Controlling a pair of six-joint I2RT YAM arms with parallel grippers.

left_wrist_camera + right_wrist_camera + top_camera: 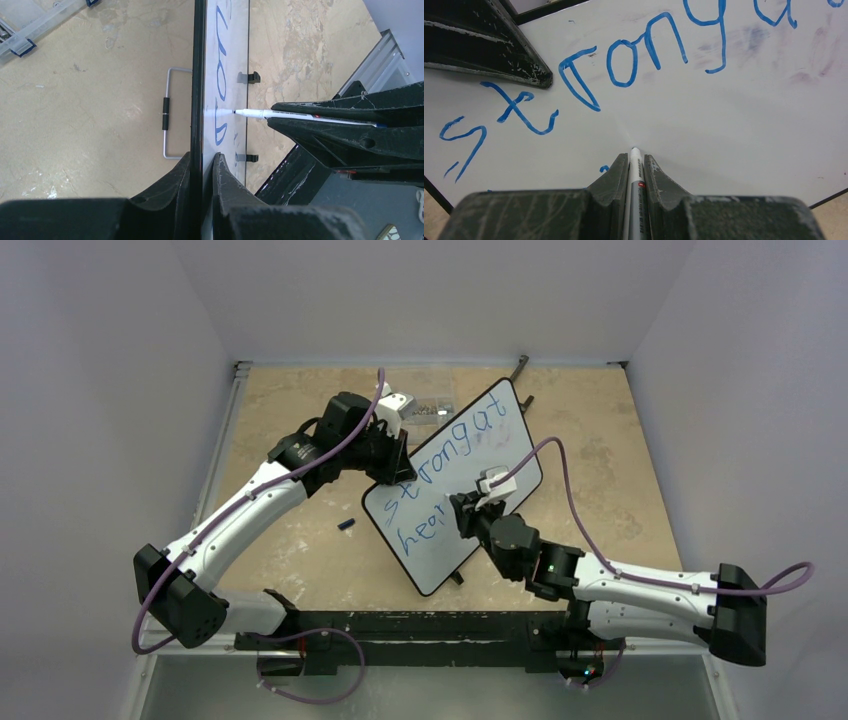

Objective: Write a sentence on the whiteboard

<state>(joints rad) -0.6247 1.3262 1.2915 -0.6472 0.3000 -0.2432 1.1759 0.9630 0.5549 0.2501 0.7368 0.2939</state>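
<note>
left wrist cam catches the left gripper [201, 156] clamped on the whiteboard [235, 75] edge; right wrist shows the sentence [624, 62] best, just past the right gripper [635, 157] pinching the marker [634, 185]

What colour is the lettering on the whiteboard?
Blue. The lettering on the whiteboard shows best in the right wrist view.
</note>
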